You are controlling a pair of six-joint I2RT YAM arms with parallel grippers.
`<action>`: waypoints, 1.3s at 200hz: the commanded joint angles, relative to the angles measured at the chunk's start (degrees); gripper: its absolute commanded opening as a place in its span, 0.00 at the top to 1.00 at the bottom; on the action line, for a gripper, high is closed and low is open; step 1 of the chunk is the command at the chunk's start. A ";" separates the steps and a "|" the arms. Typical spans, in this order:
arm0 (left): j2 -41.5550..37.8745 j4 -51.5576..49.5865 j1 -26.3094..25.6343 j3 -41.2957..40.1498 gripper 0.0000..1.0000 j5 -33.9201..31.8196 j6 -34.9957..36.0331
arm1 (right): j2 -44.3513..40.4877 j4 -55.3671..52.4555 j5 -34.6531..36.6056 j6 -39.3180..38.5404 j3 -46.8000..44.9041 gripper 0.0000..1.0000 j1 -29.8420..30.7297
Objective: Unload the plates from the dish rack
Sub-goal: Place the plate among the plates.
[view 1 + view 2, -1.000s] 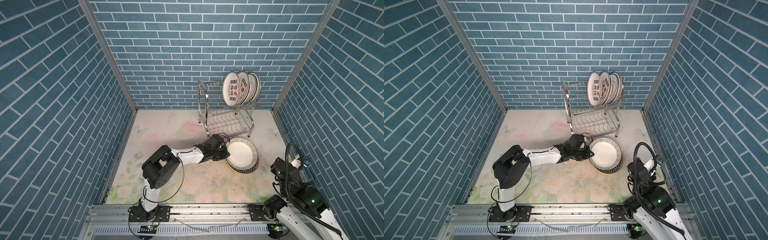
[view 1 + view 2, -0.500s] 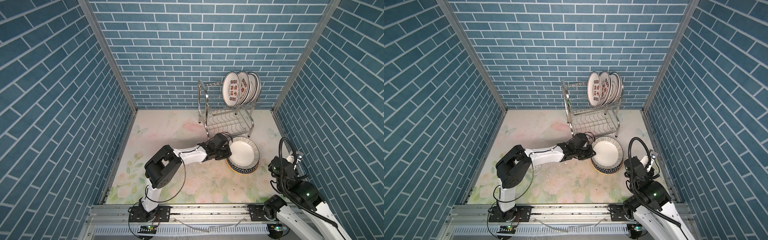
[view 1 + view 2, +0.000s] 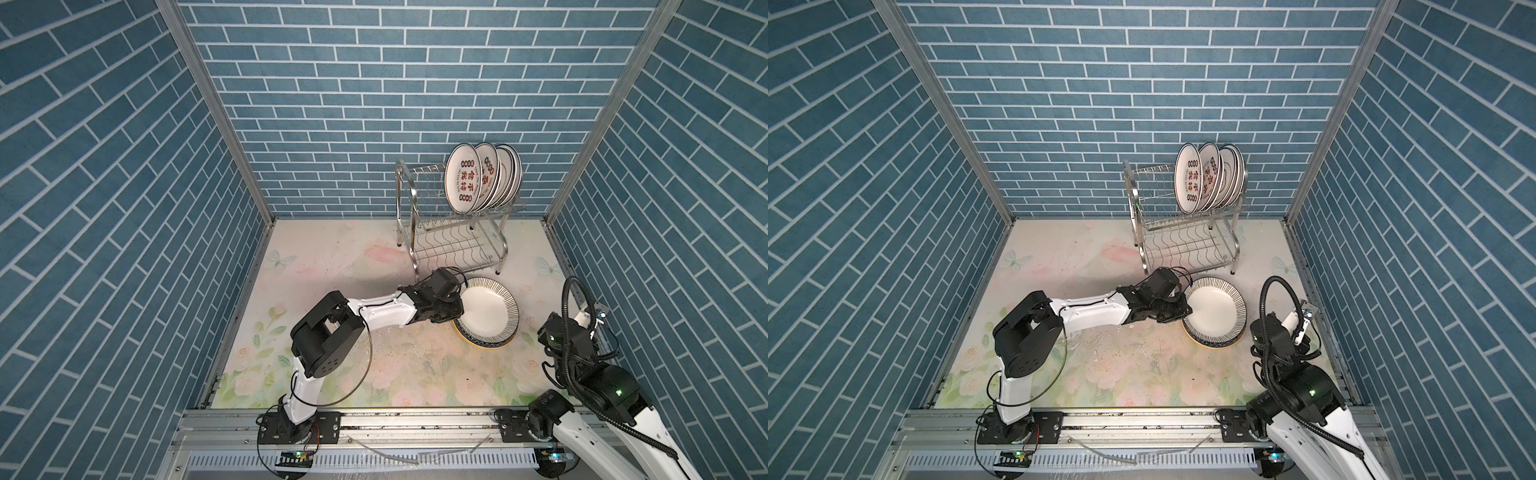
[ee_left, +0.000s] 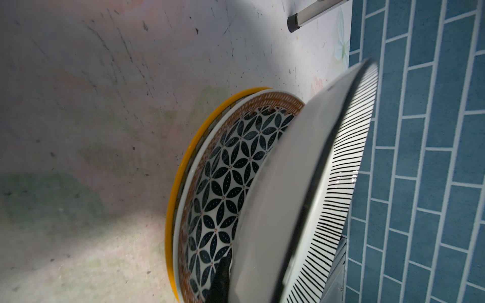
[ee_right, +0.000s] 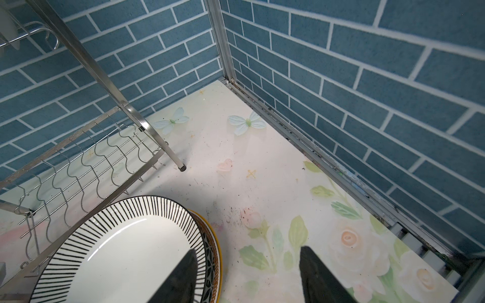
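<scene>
One flower-printed bench (image 3: 332,374), scuffed and speckled, walled in by blue brick (image 3: 124,208). At its back right, a shiny two-tier wire dish rack (image 3: 453,248) with arched tube sides. Crowded upright at the right end of the upper tier, several white plates (image 3: 463,178), the front two lettered in red. Just in front of the rack, lying flat, a patterned plate (image 4: 223,183), black-and-white petals inside a brown band, a yellow edge showing beneath it. Over that, tilted, a striped plate (image 3: 488,307), white with thin black lines round the rim. Pinched on its raised edge, the left claw (image 3: 458,304), closed tight, one dark finger (image 4: 220,278) under the plate. Near the bench's right edge, close by the stack, the right claw (image 5: 248,249), about half spread, gripping nothing.
</scene>
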 commanded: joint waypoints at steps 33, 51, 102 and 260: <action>1.69 3.77 -0.51 4.14 0.95 1.62 1.34 | -1.20 1.08 1.29 -0.49 -1.54 0.38 -0.12; 1.94 3.77 -0.51 4.07 0.95 1.83 1.23 | -1.26 1.20 1.20 -0.40 -1.81 0.38 -0.08; 2.21 3.96 -0.69 3.77 0.91 1.83 1.05 | -1.31 1.25 1.34 -0.64 -2.11 0.38 -0.10; 0.94 -12.98 -2.71 9.22 0.53 -4.88 10.54 | -3.64 0.43 1.63 -0.84 -3.43 0.38 -0.17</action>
